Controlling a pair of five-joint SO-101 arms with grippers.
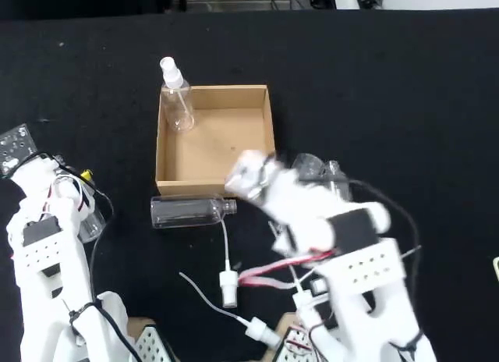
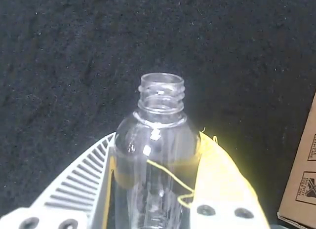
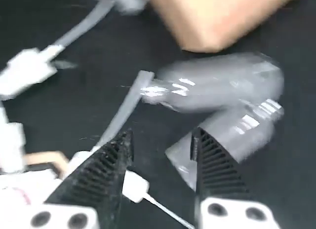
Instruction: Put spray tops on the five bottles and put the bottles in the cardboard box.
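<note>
Left wrist view: left hand (image 2: 157,137) grasps an uncapped bottle (image 2: 161,95) by its body. Right hand (image 3: 163,140) released, jaws spread above a loose spray top (image 3: 134,185). One capped bottle (image 1: 178,104) sits in cardboard box (image 1: 214,90). Capping step; next, likely pinch that top and seat it.

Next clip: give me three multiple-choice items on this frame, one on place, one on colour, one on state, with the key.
1. Where is the spray-topped bottle? A in the cardboard box; B in a pincer; C lying before the box.
2. Table cover colour? A white; B black; C green.
3. The clear bottle in the left pincer is: A topped; B open-necked; C crushed.
Key: A, it stands in the box's corner; B, black cloth all round; B, its bare threaded neck shows.
</note>
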